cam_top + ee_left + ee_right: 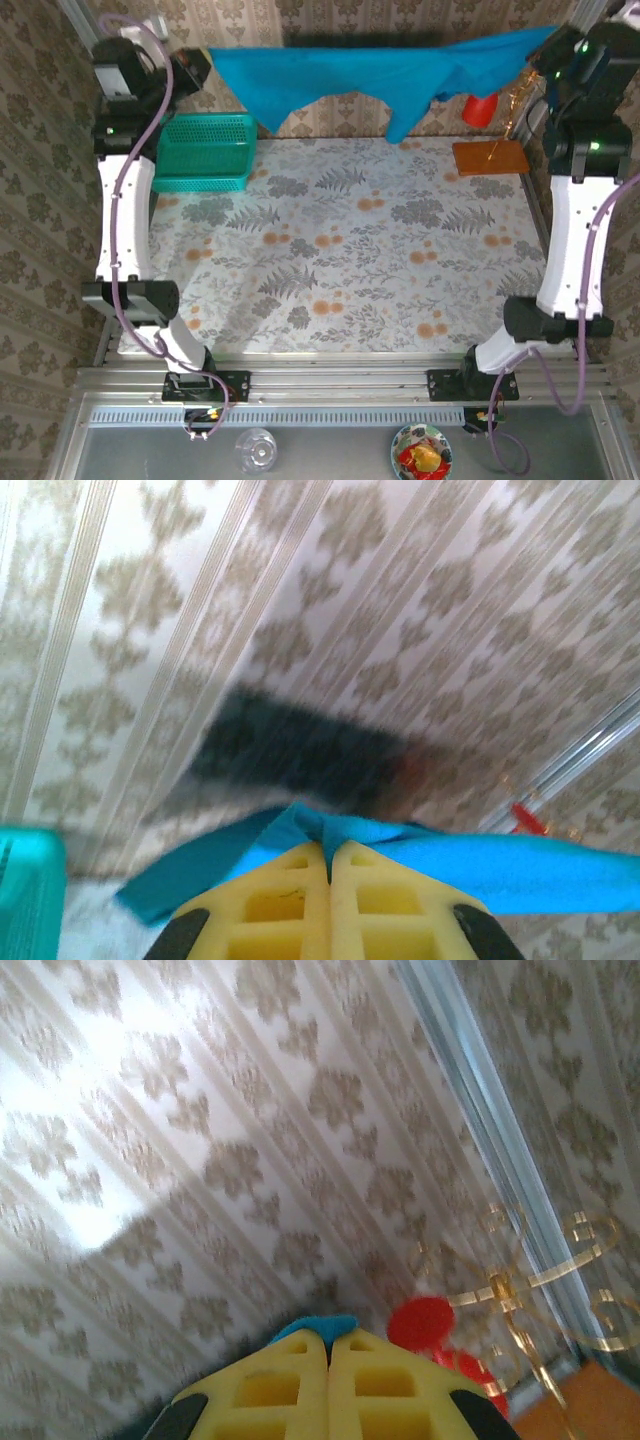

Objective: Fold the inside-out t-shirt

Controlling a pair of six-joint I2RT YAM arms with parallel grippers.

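Aloft, t-shirt (340,75) spans left gripper (328,852) to right gripper (328,1346).

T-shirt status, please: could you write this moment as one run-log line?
t-shirt: held aloft, stretched wide | left end effector: shut on t-shirt | right end effector: shut on t-shirt | fold: not yet begun

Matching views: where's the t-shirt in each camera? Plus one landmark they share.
Top external: t-shirt stretched along the top edge, held up between the left gripper and the right gripper.
Left wrist: a blue band across the bottom, pinched in the left gripper.
Right wrist: a small blue tuft at bottom centre, pinched in the right gripper.
Shared landmark: the patterned wallpaper behind the t-shirt.
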